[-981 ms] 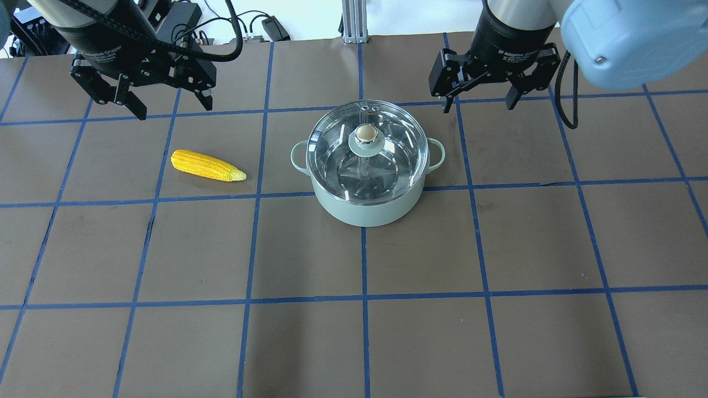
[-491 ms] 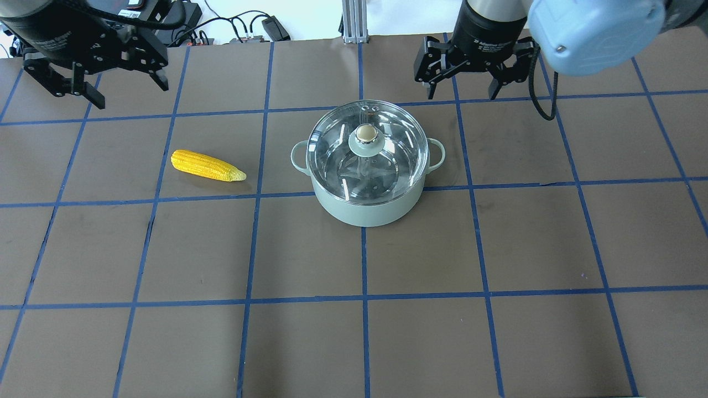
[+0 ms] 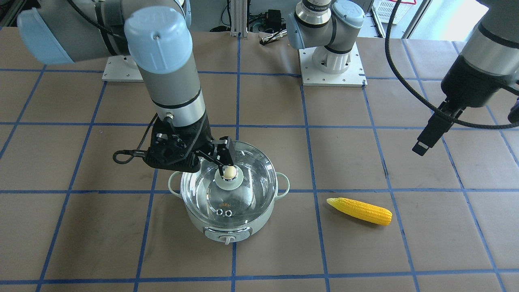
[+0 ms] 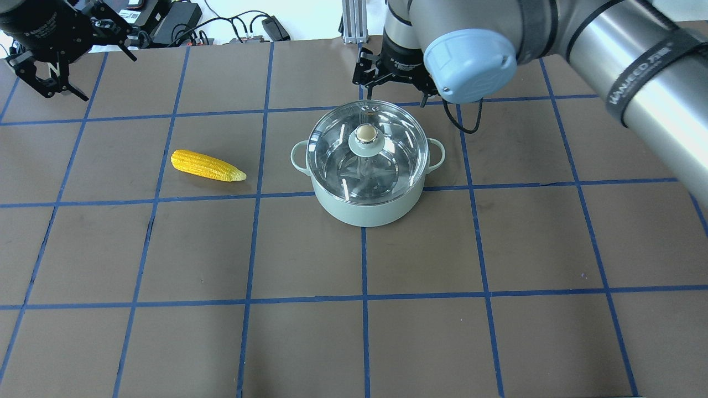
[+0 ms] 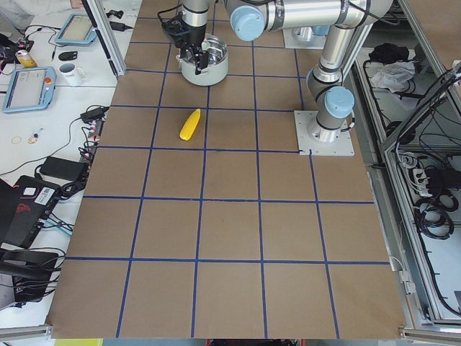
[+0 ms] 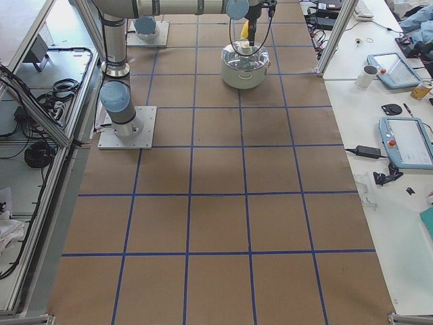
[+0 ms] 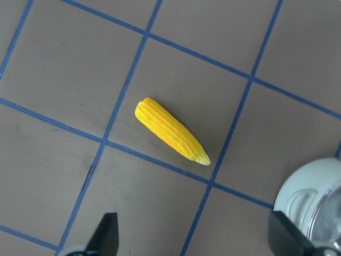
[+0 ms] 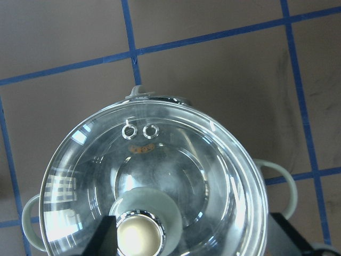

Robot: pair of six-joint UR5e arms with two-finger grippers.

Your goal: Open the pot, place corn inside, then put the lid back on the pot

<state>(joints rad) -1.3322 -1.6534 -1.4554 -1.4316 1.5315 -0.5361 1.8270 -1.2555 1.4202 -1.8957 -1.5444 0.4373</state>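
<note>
Finds the lid (image 4: 390, 130) seated on the pot's (image 4: 359, 214) rim, right gripper (image 4: 394, 91) spread wide just above. Finds the corn (image 4: 207, 166) flat on open table (image 4: 498, 249), well apart; left gripper (image 4: 58, 91) wide near the far edge.

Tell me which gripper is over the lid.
The right gripper, open above the lid near its knob; the left gripper is open too, off beyond the corn.

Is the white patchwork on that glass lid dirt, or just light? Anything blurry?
Reflections: in the right wrist view the lid mirrors bright window-like patches; the overhead view shows pale streaks across it; the left wrist view keeps the corn sharp.
</note>
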